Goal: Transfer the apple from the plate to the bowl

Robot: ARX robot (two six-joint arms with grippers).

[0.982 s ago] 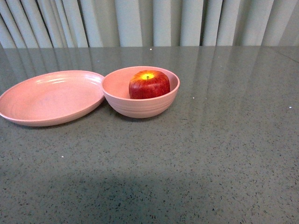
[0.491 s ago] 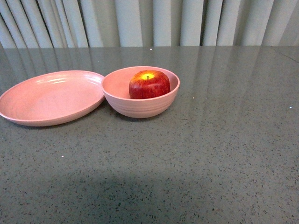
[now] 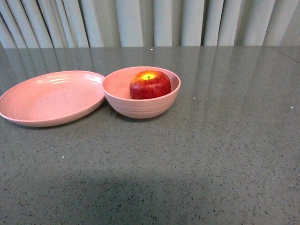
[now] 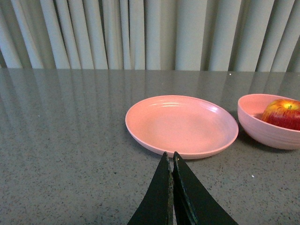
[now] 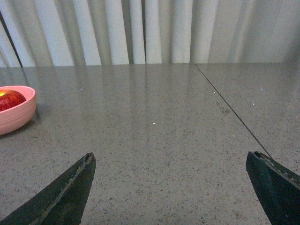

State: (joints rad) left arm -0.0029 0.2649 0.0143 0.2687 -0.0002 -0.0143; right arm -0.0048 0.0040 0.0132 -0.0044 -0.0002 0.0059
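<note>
The left gripper [image 4: 171, 161] is closed on nothing near the plate [image 4: 182, 123]; the right gripper [image 5: 171, 164] gapes wide, empty, beside the bowl [image 5: 16, 115] holding the apple [image 5: 10, 100].

The table [image 3: 211, 154] is looking like smooth grey stone with tiny dark and white specks, and it is shining a little near the back. The plate [image 3: 47, 101] and the bowl [image 3: 140, 108] are looking like matt pink plastic; the bowl is showing faint ridges outside. The apple [image 3: 150, 85] is looking smooth and a bit glossy. The curtain [image 3: 154, 21] is looking like soft pale cloth in folds.
</note>
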